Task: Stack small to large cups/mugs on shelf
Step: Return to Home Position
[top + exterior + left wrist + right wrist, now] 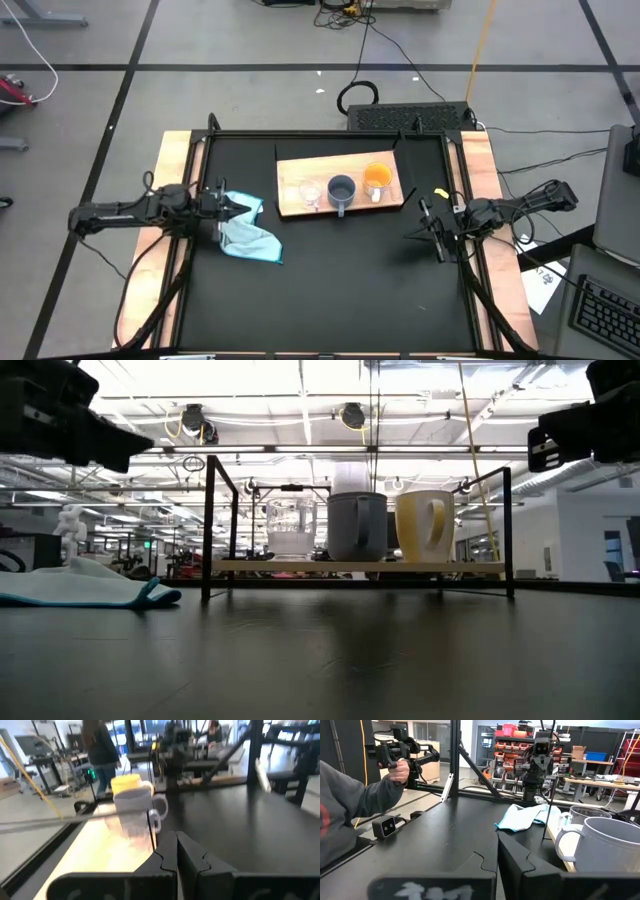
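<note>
The glass cup (310,192), grey-blue mug (342,190) and orange mug (377,179) stand in a row on the shelf (300,166). The left end effector (175,840) and right end effector (498,842) flank it, both closed and empty. A wide swing home could clip the shelf and jostle the row.

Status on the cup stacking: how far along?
Done: the glass cup, grey mug and orange mug stand in a row on the shelf, smallest to largest. In hand: nothing. The left tool and right tool are shut and empty, one on each side, clear of the shelf. Left: probably only parking the arms.
</note>
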Tool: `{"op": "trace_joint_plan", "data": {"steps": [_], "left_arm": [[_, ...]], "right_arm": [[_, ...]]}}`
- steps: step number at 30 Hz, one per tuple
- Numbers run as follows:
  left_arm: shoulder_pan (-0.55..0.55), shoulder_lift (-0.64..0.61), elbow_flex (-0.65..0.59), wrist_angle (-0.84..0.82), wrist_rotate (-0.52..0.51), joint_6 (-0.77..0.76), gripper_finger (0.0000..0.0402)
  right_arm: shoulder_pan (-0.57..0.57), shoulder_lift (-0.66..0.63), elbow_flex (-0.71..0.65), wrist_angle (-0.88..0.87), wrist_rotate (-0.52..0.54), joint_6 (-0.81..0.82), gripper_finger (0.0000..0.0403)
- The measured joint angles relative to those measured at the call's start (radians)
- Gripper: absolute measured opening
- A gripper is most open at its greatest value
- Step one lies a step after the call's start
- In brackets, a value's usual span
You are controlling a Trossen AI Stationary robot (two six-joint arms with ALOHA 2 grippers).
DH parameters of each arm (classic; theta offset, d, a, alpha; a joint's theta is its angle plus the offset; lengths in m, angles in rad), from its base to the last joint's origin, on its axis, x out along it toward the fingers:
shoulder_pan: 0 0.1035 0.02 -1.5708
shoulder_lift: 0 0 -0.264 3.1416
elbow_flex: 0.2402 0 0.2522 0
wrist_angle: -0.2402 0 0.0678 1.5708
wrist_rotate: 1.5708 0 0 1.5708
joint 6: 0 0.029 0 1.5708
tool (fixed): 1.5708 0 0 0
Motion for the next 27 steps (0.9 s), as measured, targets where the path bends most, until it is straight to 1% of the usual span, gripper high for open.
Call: {"op": "trace_joint_plan", "data": {"steps": [5,10,15,22,27], "left_arm": [[0.02,0.0,0.0,0.088,0.034,-0.015,0.0],[0.035,0.0,0.0,0.103,0.037,-0.008,0.0],[0.036,0.0,0.0,0.094,0.095,-0.018,0.0],[0.036,0.0,0.0,0.053,0.097,-0.024,0.0],[0.036,0.0,0.0,0.025,0.142,-0.025,0.0]], "right_arm": [[0.0,0.0,0.0,-0.001,0.0,0.007,0.0],[0.0,0.0,0.0,-0.001,0.0,0.001,0.0],[0.0,0.0,0.0,-0.001,-0.001,0.026,0.0],[0.0,0.0,0.0,-0.001,-0.001,0.026,0.0],[0.0,0.0,-0.001,-0.001,-0.001,0.025,0.0]]}}
